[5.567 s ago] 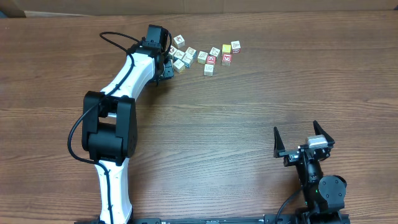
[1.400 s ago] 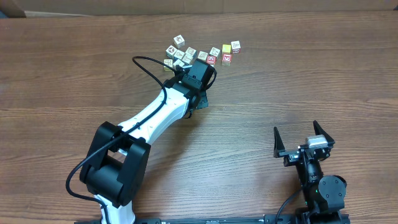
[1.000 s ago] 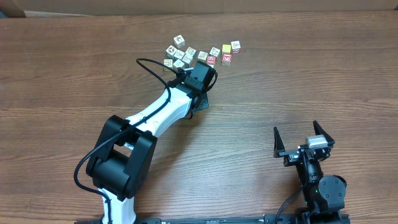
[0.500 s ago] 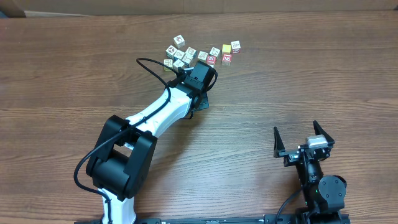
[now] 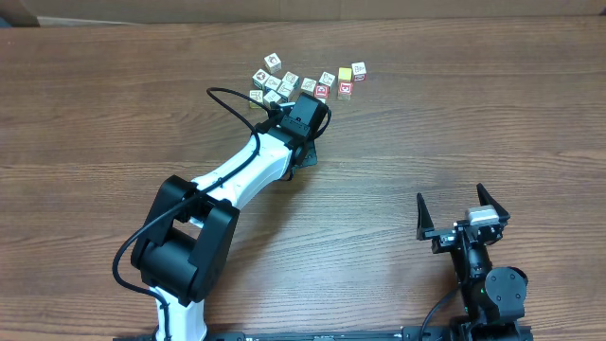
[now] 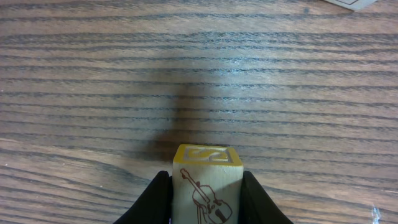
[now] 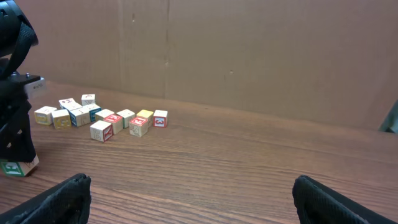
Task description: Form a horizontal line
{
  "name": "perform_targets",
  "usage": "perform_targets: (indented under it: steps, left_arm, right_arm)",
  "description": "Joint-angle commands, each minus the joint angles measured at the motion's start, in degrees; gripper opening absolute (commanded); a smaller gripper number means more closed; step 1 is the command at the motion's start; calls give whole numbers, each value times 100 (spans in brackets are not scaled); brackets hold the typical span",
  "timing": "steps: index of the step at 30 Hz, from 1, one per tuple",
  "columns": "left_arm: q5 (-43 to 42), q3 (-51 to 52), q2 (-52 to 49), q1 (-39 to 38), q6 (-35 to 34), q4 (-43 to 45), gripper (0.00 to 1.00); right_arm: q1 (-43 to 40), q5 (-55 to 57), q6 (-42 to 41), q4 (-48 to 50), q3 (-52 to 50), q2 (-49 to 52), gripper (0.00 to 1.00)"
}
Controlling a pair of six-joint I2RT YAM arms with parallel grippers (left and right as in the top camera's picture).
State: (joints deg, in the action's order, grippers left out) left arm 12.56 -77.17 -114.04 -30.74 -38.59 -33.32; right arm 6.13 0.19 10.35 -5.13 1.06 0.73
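Observation:
My left gripper (image 6: 208,202) is shut on a small picture cube (image 6: 208,186) with a yellow-rimmed top and a violin drawing, held low over the wood. In the overhead view the left wrist (image 5: 305,116) sits just in front of the loose cluster of cubes (image 5: 294,83) and hides the held cube. The right wrist view shows that cube (image 7: 13,167) as white-green under the left arm's fingers. No horizontal line of cubes shows in any view. My right gripper (image 5: 461,210) rests open near the front right, with nothing between its fingers (image 7: 68,193).
Several small cubes (image 7: 102,118) lie scattered at the back of the wooden table (image 5: 426,123). A brown cardboard wall (image 7: 249,50) stands behind them. The left arm's cable (image 5: 227,99) loops near the cluster.
Since the earliest frame the left arm has swung from the cluster's left side to just in front of it. Over the last second nothing has moved.

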Motion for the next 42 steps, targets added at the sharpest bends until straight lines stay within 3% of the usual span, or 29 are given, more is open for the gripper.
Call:
perform_targets:
  steps: [1,19,30,42]
  left_arm:
    - [142,20,-61,-9,129,17,6]
    - [96,20,-61,-28,129,-116,13]
    - [98,20,-61,-79,131,-114,25]
    - [96,20,-61,-79,131,-114,31]
  right_arm:
    - [24,-33,2,31,-61,-57,100]
    - [24,-33,4,31,-61,-57,100]
    - [24,-33,2,31,-61,-57,100]
    - [24,-33,2,31,-61,-57,100]
